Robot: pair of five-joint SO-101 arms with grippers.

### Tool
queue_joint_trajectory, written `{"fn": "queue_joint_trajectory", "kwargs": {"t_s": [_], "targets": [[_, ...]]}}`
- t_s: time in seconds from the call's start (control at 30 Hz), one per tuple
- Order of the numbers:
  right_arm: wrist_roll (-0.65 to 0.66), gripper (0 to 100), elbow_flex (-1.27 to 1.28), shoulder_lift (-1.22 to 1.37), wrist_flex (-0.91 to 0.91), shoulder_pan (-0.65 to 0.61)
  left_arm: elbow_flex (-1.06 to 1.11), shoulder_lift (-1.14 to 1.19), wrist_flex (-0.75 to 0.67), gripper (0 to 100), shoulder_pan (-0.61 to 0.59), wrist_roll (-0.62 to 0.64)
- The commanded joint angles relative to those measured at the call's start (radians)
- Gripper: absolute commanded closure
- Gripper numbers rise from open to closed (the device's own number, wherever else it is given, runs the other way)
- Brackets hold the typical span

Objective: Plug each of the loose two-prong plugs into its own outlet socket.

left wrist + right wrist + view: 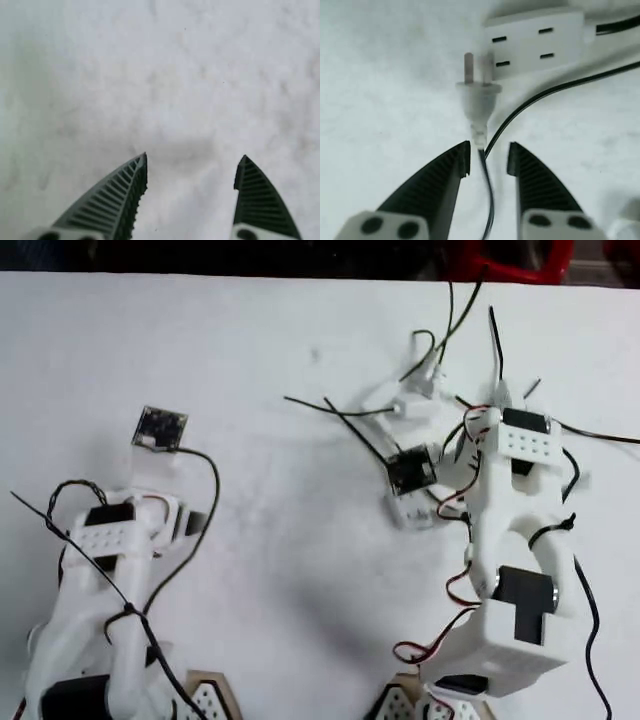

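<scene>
Right pincer apart, straddling black cord behind white two-prong plug; plug lies on counter, prongs just beside white outlet strip, not inserted. Left pincer apart above counter.

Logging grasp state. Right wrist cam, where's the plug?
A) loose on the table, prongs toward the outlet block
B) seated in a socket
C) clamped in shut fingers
A: the plug lies on the table with both prongs bare, pointing at the outlet block, and the right gripper is open around only the cord.
</scene>
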Motion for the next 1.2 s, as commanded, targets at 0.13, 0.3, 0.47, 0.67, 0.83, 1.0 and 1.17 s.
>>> {"fn": "queue_joint_trajectory", "kwargs": {"t_s": [0.13, 0.3, 0.47, 0.67, 0.83, 1.0, 1.17], "targets": [[-0.16, 84.9, -0.118, -0.056, 0.001, 0.007, -0.005, -0.038, -0.018, 72, -0.01, 0.005], [-0.554, 96.4, -0.186, -0.056, 0.038, 0.005, -0.005, -0.038, -0.018, 72, -0.01, 0.005], [-0.976, 98.2, -0.242, -0.056, 0.065, 0.013, -0.005, -0.038, -0.018, 72, -0.01, 0.005], [-1.272, 98.1, -0.272, -0.071, 0.197, 0.01, -0.005, -0.038, -0.018, 72, -0.01, 0.005], [-1.617, 98.1, -0.27, -0.107, 0.335, 0.01, -0.005, -0.038, -0.018, 72, -0.01, 0.005], [-1.858, 97.8, -0.269, -0.099, 0.375, 0.004, -0.005, -0.038, -0.017, 72, -0.01, 0.005], [-2.012, 97.7, -0.172, -0.101, 0.366, -0.027, -0.005, -0.038, -0.015, 72, -0.01, 0.003]]}}
